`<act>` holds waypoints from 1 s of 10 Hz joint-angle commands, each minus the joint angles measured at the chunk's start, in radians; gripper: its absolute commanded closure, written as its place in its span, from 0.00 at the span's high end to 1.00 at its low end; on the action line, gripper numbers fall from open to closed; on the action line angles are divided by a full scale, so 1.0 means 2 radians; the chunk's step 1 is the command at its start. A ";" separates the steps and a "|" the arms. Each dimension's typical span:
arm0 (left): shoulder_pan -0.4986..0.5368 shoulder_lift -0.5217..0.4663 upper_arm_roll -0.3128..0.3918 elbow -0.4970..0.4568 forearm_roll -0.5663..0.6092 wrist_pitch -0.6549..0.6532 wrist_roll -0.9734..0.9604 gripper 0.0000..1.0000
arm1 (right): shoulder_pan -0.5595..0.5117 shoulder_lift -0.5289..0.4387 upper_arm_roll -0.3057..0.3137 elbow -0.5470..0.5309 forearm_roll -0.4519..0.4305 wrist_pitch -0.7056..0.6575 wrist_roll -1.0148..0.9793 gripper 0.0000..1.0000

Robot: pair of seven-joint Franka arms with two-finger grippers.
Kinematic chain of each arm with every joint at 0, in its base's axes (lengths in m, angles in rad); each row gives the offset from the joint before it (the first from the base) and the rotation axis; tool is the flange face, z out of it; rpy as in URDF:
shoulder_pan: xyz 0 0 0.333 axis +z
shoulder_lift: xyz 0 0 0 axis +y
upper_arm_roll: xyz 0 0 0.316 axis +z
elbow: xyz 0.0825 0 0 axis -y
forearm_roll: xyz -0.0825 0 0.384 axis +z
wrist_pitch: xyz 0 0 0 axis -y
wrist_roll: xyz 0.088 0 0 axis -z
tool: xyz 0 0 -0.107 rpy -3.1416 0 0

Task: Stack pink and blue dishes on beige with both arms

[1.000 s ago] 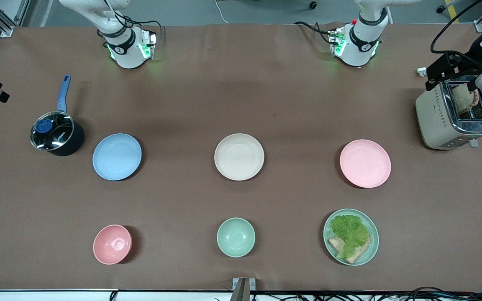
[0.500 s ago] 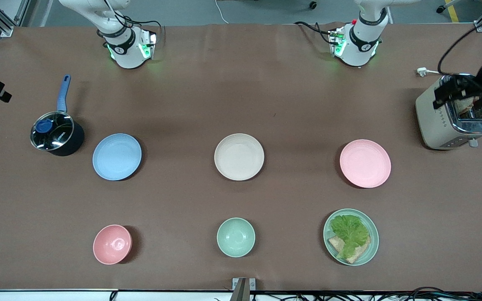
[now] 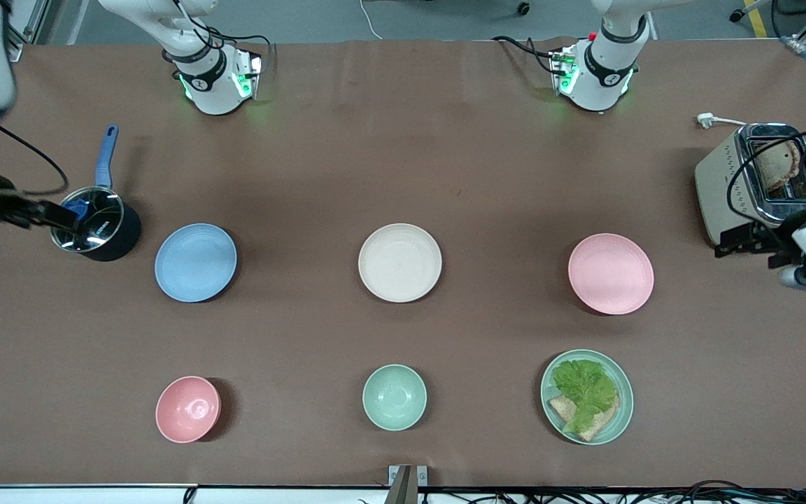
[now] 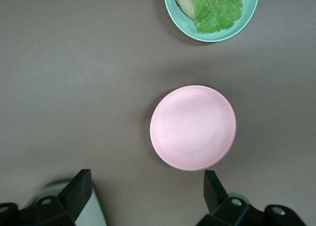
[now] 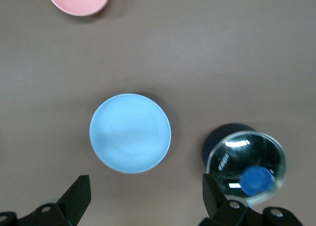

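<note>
Brown matting covers the bench [image 3: 403, 140], with three plates in a row across its middle: the blue plate [image 3: 195, 262] toward the right arm's end, the beige plate [image 3: 399, 262] in the centre, the pink plate [image 3: 611, 274] toward the left arm's end — all well apart and lying flat, nothing stacked.

Nearer the front camera sit a pink bowl [image 3: 187, 409], a mint bowl [image 3: 394, 397] and a green plate [image 3: 619, 423] with lettuce [image 3: 583, 389] and bread. A lidded pot [image 3: 95, 224] with a blue handle stands just beside the blue plate, and a toaster [image 3: 760, 185] holding toast stands near the pink plate, toward the left arm's end.

The left end effector [image 3: 746, 241] hangs over the bench edge of the toaster; in its wrist view the fingers [image 4: 79, 191] are spread wide, gripping nothing, with the pink plate [image 4: 193, 127] below between them.

The right end effector [image 3: 53, 215] is over the pot — its fingers [image 5: 79, 195] likewise spread wide and empty, with the blue plate [image 5: 130, 133] and the pot's glass lid [image 5: 246, 166] beneath.
</note>
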State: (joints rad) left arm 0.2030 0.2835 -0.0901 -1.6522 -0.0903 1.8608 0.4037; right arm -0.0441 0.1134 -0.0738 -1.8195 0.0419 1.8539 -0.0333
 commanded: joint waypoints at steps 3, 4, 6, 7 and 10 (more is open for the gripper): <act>0.014 0.106 -0.002 -0.029 -0.019 0.076 0.121 0.99 | -0.035 0.097 0.003 -0.049 0.063 0.114 -0.125 1.00; 0.020 0.130 -0.006 -0.028 -0.019 0.091 0.146 0.94 | -0.039 0.119 0.003 -0.064 0.076 0.157 -0.162 1.00; 0.020 0.166 -0.006 -0.028 -0.019 0.112 0.187 0.77 | -0.045 0.147 0.002 -0.098 0.117 0.228 -0.235 1.00; 0.020 0.175 -0.007 -0.028 -0.020 0.114 0.187 0.71 | -0.050 0.156 0.002 -0.102 0.144 0.228 -0.265 1.00; 0.020 0.199 -0.009 -0.030 -0.062 0.114 0.187 0.63 | -0.051 0.168 0.002 -0.129 0.223 0.236 -0.342 0.91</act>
State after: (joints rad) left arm 0.2362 0.6392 -0.1022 -1.7072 -0.1855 2.0689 0.7586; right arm -0.1328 0.4631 -0.0791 -2.0381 0.4264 2.3100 -0.6491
